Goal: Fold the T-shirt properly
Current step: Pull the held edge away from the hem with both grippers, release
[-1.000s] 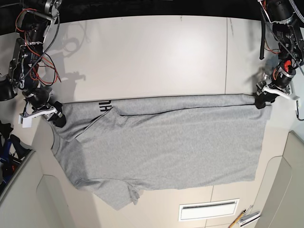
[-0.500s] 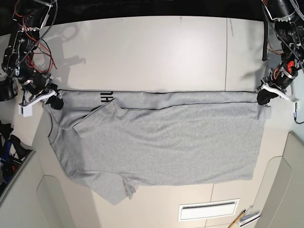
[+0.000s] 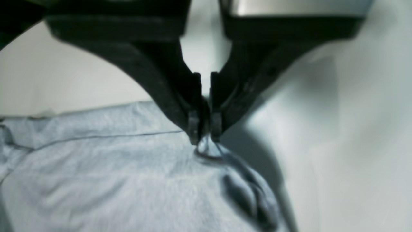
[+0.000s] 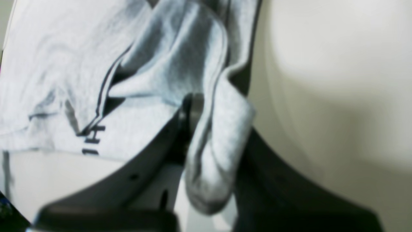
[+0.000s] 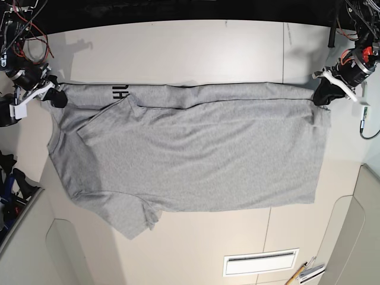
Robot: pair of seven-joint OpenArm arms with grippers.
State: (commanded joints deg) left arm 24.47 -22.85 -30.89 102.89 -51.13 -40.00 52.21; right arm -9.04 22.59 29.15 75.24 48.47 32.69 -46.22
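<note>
While the right gripper (image 5: 59, 98) held the far left corner of the shirt (image 5: 196, 148) in the base view, its fingers were clamped on the grey cloth. The right wrist view showed a pale, bunched fold poking out between them, close to the camera and blurred.

Just beside that corner, a bit of black lettering (image 5: 120, 91) showed on the strip along the far edge. Below the grip the cloth was rumpled, with a loose flap angling down toward the near left.

From there the shirt stretched wide across the table (image 5: 178, 50), its far edge running almost straight between the two grippers and a long crease lying just below that edge. The middle was mostly smooth and plain grey. Nearer the front of the table was a white rectangular frame (image 5: 261, 263), apart from the shirt, and to the right of it lay a pencil (image 5: 294, 275).

At the far right corner, the left gripper (image 5: 321, 97) had its fingertips pinched together on the shirt. In the left wrist view, a small fold came out beneath the tips, and rumpled cloth ran down from it.
</note>
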